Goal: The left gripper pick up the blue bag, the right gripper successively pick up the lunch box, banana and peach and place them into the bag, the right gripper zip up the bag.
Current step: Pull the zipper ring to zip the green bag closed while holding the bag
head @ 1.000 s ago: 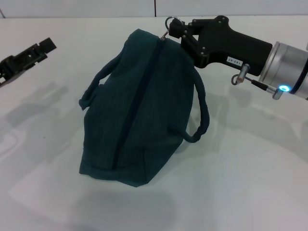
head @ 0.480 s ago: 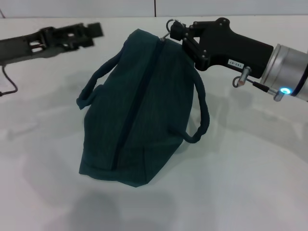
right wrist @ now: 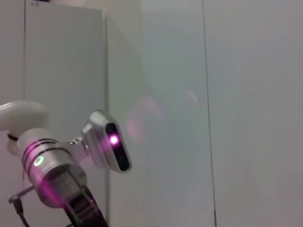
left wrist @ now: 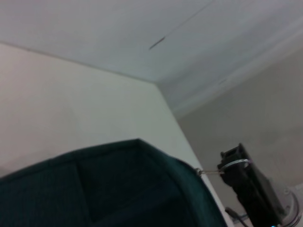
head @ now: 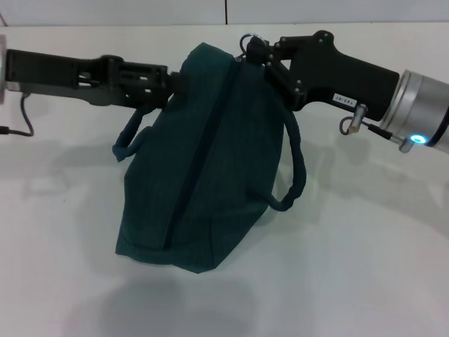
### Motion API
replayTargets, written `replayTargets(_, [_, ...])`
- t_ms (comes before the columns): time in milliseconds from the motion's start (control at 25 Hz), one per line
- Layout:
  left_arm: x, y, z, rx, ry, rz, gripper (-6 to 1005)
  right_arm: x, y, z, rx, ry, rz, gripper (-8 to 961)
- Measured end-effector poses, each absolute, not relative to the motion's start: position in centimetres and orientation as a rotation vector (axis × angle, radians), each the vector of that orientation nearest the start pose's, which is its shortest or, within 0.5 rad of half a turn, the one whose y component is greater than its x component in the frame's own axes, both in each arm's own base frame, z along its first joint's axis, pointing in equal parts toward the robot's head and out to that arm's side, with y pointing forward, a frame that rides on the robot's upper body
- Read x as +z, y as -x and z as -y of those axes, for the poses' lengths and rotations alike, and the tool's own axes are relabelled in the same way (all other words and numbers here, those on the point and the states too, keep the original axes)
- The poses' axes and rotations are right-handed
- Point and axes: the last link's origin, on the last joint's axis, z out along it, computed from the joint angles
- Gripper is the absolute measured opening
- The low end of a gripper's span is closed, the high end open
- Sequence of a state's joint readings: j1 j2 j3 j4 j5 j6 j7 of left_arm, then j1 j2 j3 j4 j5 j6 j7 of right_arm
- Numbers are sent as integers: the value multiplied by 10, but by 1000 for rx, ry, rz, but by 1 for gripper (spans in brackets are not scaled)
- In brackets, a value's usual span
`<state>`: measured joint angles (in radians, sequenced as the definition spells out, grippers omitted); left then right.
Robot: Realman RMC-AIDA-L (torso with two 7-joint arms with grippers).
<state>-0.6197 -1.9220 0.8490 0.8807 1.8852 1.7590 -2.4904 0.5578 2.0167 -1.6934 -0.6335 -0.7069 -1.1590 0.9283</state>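
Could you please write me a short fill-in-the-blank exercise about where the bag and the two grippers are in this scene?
1. The right gripper is at the ring zipper pull at the ____ end of the blue bag.
2. The left gripper reaches the bag from the robot's ____ side.
3. The bag's zipper runs ____ along its top.
4. The bag rests on a ____ table.

Missing words: far; left; closed; white

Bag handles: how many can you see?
2. One handle loops out on the bag's left side below the left hand; the other handle hangs on its right side.
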Motion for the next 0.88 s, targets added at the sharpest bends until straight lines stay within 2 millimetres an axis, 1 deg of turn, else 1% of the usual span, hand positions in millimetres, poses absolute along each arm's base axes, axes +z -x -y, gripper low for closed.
replayTargets(440, [60,194,-365,-616,2643,1662,895,-40,-155,-358,1166,2482,-156,2])
replayTargets(600, [59,194,-369,-625,2622,1658,889,-40,-155,-357,1171,2484,-155,2])
replayTargets(760, [59,194,-371,-620,2591,1696,884,-40,-154,-357,1177,2485,-153,2])
replayTargets(880, [54,193,-369,-553,2627,1669,765,-40,-156,-356,1174,2485,-160,1])
